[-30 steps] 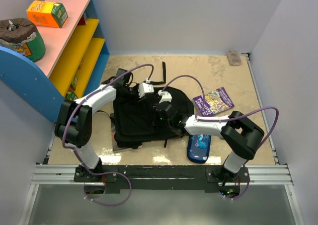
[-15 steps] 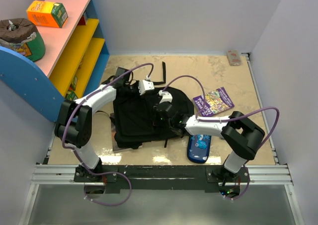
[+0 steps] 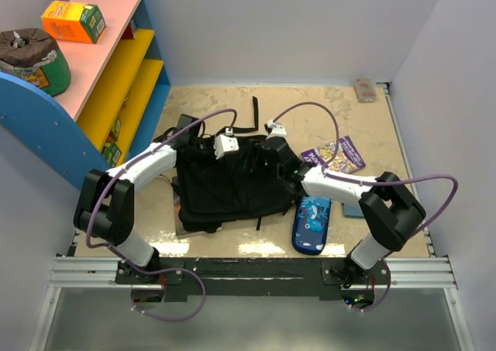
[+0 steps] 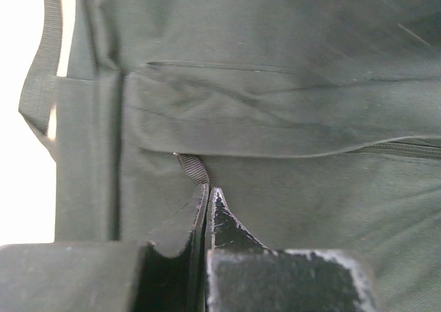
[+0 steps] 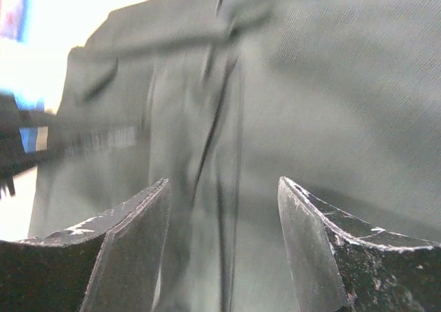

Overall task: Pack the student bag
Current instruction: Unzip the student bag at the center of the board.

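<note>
Item: student bag [image 3: 209,192], black cloth. I judge it soft, floppy, light; take it by the webbing tab [image 4: 196,169]. My left pincer [image 4: 209,192] is pressed together beside it; my right pincer [image 5: 224,182] is spread.

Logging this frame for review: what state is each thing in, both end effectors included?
backpack, lying flat on the table
left end effector, shut, above the backpack
right end effector, open, empty, above the backpack
pencil case, lying flat beside the backpack
book, closed, flat on the table
</note>
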Tool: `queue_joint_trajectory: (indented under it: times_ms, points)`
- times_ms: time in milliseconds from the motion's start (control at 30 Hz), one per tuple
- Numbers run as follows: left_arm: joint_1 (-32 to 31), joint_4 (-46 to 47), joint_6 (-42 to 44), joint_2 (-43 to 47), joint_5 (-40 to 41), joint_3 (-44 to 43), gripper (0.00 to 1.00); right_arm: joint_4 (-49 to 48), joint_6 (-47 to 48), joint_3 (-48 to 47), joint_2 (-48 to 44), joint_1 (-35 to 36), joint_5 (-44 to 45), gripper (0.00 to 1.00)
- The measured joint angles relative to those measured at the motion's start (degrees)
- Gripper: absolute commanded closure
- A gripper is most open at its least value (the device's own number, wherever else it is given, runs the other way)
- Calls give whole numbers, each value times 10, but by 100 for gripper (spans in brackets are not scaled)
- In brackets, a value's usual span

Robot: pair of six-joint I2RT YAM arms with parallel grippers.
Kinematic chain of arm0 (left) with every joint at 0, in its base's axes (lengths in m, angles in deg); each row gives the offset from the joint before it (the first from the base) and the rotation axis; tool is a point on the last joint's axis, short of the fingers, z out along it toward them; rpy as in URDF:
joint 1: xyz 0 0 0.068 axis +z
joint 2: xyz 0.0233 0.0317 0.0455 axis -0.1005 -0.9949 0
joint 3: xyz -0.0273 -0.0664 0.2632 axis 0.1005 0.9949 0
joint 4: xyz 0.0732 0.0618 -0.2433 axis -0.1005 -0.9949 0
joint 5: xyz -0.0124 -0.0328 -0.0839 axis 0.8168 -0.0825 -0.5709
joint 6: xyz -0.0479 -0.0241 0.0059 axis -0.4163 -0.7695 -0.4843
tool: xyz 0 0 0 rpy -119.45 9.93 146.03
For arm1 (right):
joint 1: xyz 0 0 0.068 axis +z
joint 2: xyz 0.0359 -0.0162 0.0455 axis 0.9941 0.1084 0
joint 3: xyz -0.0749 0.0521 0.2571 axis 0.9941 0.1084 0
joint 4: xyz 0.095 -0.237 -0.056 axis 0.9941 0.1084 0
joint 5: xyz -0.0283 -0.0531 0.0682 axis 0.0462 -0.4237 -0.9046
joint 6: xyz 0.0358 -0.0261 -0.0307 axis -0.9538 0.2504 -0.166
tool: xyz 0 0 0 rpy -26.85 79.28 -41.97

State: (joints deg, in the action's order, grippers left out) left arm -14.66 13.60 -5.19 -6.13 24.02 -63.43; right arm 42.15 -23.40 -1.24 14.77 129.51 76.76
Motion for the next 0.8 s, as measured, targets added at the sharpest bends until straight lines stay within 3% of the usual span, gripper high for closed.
queue_joint_trajectory:
  times_ms: [267, 400, 567, 800]
  points:
    - [-9, 3, -8, 10, -4, 17, 100, 28, 20, -159, 116, -33, -2, 48]
    - [-14, 7, -9, 21, -5, 26, 100, 46, 24, -219, 181, -31, -4, 61]
    - [-18, 8, -10, 28, -7, 36, 100, 91, 23, -271, 243, -31, -2, 63]
    - [-42, -7, -14, 49, -11, 54, 100, 120, 20, -297, 257, -38, 0, 66]
